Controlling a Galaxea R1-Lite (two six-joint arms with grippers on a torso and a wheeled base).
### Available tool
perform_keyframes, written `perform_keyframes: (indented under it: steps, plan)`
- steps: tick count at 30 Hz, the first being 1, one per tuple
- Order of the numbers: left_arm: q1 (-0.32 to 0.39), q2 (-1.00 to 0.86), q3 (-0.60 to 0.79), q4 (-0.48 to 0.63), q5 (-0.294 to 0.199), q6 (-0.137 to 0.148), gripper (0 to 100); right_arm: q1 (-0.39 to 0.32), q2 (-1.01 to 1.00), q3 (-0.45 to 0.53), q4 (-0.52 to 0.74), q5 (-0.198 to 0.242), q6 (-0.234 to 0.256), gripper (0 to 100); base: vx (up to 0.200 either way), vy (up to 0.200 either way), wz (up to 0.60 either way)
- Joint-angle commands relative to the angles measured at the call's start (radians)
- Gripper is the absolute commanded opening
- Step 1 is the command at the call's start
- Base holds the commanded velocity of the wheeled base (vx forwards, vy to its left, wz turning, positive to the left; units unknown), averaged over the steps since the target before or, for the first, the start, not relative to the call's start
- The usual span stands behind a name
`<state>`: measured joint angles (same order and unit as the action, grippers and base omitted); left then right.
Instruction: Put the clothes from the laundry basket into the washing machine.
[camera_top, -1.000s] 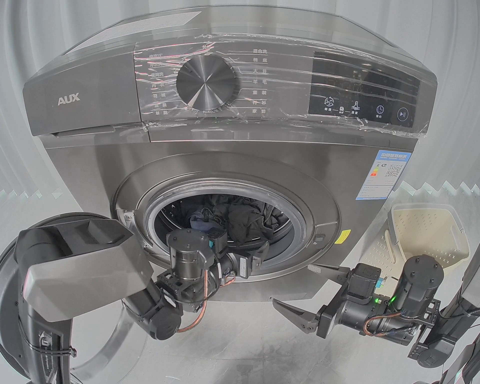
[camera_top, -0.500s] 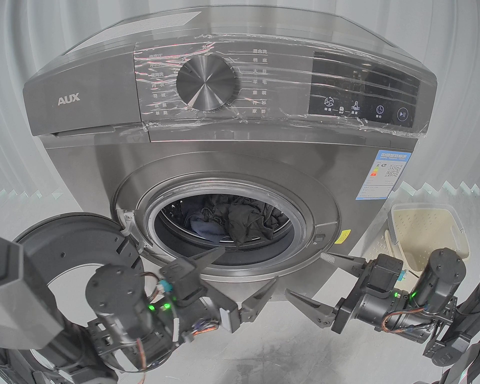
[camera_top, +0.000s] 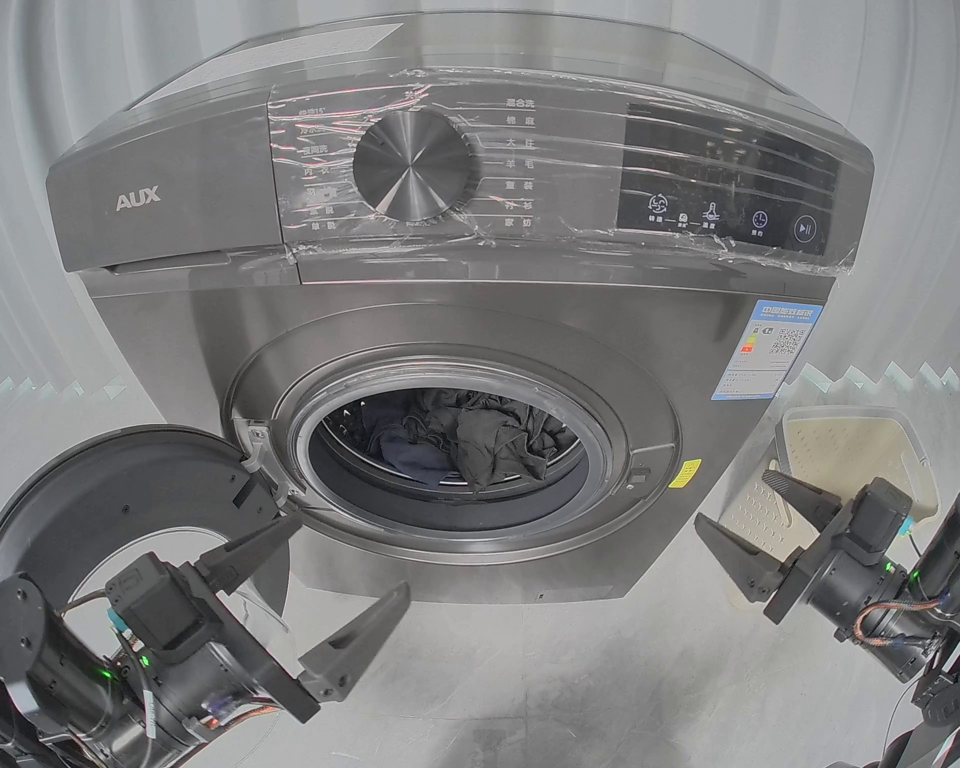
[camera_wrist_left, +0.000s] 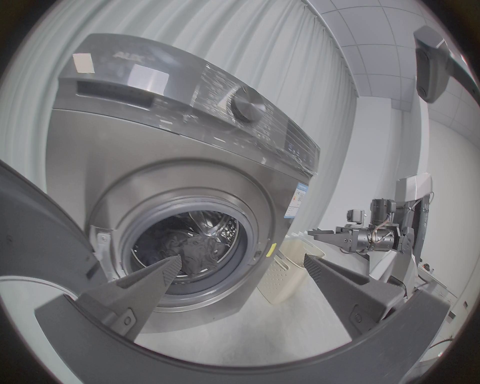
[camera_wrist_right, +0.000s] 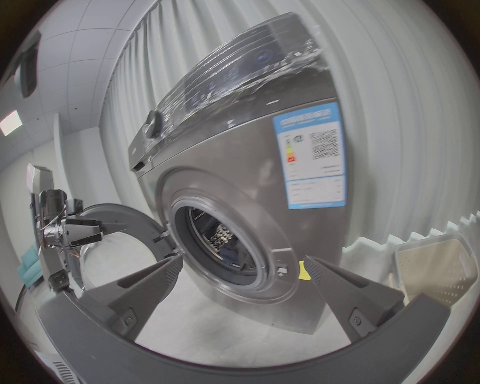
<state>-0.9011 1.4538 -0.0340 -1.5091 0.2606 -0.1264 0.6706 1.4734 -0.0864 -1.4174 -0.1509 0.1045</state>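
While hovering low over the pale floor (camera_top: 560, 680), beside the round dark door (camera_top: 110, 490) swung open at the left edge of the silver-grey front-loading washing machine (camera_top: 450, 320), shows the left gripper (camera_top: 345, 560) with fingers spread wide and nothing between them. Finds the right gripper (camera_top: 733, 498) near the machine's right front corner, just before the cream perforated plastic laundry basket (camera_top: 850, 460), fingers likewise wide apart and empty. Locates the dark crumpled clothes (camera_top: 480, 440) heaped inside the drum, behind the grey seal, well apart from both grippers. Sees no garment in the visible part of the basket, standing on the floor against the machine's right side. Reads the loading as probably finished, judging by that bare basket wall and the full drum. Takes the low, outward stance of both arms as a way to leave the drum mouth unobstructed. Suggests a check of the basket's hidden bottom, then perhaps shutting the door, with the left gripper well placed for that.
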Motion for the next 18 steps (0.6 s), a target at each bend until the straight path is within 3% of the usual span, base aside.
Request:
perform_keyframes:
  steps: [1,11,18]
  plan:
    - [0.031,-0.13,0.034,0.052,0.023,-0.001,100,-0.059,-0.104,0.028,0.009,-0.006,0.003,100,-0.2,0.0,0.0]
    - [0.111,-0.385,0.034,0.313,0.015,0.022,100,-0.137,-0.17,0.086,0.046,0.001,0.008,100,-0.2,0.0,0.0]
    - [0.182,-0.641,0.033,0.584,-0.02,0.047,100,-0.172,-0.401,0.086,0.342,-0.003,-0.005,100,-0.2,0.0,0.0]
